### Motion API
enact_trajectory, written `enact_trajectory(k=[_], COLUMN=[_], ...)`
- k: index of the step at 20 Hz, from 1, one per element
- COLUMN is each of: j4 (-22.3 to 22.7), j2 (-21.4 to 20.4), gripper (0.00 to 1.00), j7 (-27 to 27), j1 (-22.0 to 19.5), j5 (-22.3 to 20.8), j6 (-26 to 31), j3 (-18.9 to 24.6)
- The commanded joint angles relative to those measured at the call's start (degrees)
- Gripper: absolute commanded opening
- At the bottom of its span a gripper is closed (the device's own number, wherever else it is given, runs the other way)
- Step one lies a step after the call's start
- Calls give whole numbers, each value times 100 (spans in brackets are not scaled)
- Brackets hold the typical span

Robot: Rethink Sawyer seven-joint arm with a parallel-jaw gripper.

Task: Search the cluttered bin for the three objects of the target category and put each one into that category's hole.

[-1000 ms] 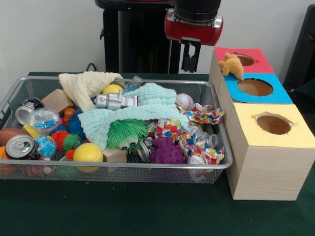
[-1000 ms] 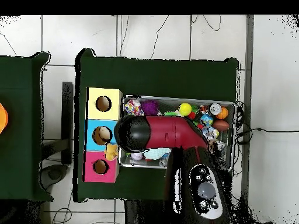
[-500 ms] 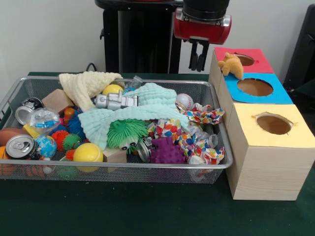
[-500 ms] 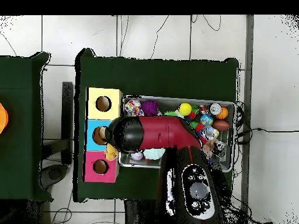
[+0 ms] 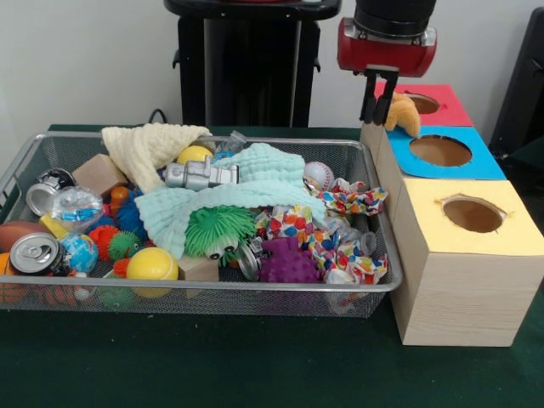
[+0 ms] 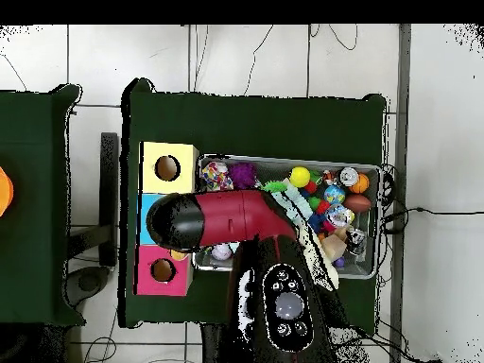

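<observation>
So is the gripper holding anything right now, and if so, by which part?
Nothing appears held. The gripper hangs just beside the orange plush toy lying on the boxes; whether it touches the toy cannot be told.

No legible text, labels, brands or numbers on any item; print on the cans and wrappers is too small to read.

**Around the worktop**

A dark green worktop (image 5: 255,374) is lying under everything. A black column (image 5: 242,64) is standing against the pale wall (image 5: 85,59) at the far side. White floor tiles (image 6: 246,57) and cables (image 6: 331,38) are showing beyond.
</observation>
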Motion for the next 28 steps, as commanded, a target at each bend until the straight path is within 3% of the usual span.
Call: enact_trajectory(k=[1,7,17,21,28], j4=[483,308,-607,-987,-2086], j2=[304,342,553,844,1489], gripper=[0,0,0,0,0], j7=[412,147,-671,-689,-1394], j1=[52,-74,-1032,-1175,-1618], j5=[1,-30,-103,-260,-590], j6=[-388,-165,150,141,579], j3=[242,246,482,496,696])
